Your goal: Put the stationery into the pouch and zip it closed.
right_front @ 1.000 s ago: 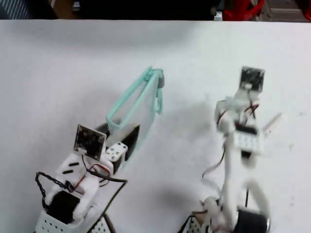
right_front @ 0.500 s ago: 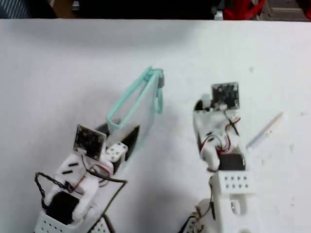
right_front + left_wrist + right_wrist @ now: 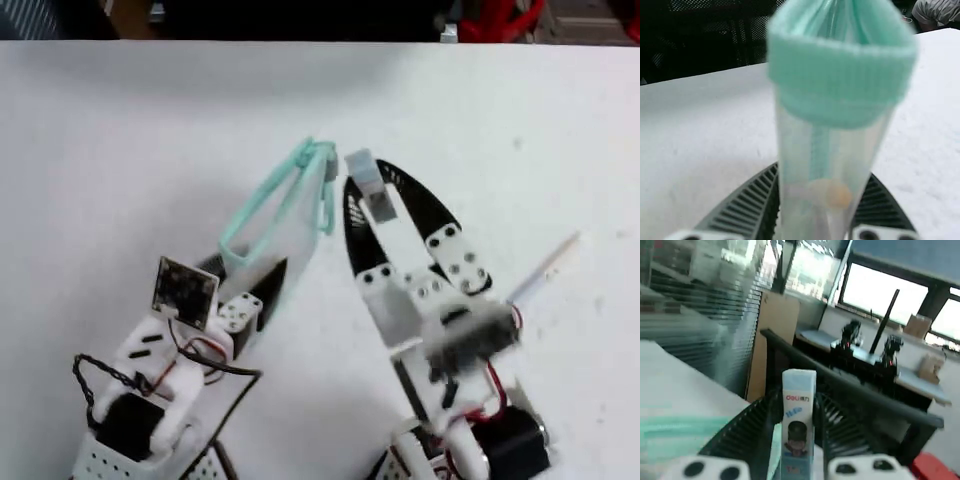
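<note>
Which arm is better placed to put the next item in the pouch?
Right: the right gripper is shut on the eraser close beside the pouch's far end, while the left gripper is shut on the pouch.

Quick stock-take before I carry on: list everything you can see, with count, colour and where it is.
pouch: 1, clear with teal trim, mid-table, its near end clamped in the left gripper.
eraser: 1, white with a pale blue sleeve, held in the right gripper, close beside the pouch's far end.
thin stick: 1, pale, pen or pencil (cannot tell which), lying on the table on the right arm's outer side.
table: 1, white, under everything.
left gripper: 1, black and white, shut on the pouch.
right gripper: 1, black fingers, shut on the eraser.
</note>
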Controlling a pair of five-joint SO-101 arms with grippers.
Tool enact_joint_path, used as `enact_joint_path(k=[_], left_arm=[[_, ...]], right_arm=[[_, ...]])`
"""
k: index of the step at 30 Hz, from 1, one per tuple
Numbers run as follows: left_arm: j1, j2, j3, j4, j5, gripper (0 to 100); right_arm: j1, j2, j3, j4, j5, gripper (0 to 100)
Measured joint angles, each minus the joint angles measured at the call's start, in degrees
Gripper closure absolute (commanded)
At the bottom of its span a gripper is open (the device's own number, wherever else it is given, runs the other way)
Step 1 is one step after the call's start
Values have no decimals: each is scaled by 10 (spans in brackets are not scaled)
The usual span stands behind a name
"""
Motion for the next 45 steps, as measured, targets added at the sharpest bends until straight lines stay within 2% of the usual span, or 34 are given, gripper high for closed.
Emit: enact_joint_path(k=[4, 10, 16, 32, 45], left_arm=[[0, 0, 0, 0, 0, 808], [0, 0, 0, 0, 0, 808], [0, 0, 0, 0, 0, 808], [0, 1, 0, 0, 0, 808], [0, 2, 0, 0, 0, 808]], right_arm=[[-58, 36, -62, -41, 4, 982], [-105, 199, -171, -47, 4, 982], [-168, 309, -190, -48, 4, 982], [-145, 321, -71, -84, 4, 982], [-144, 318, -58, -72, 4, 982]])
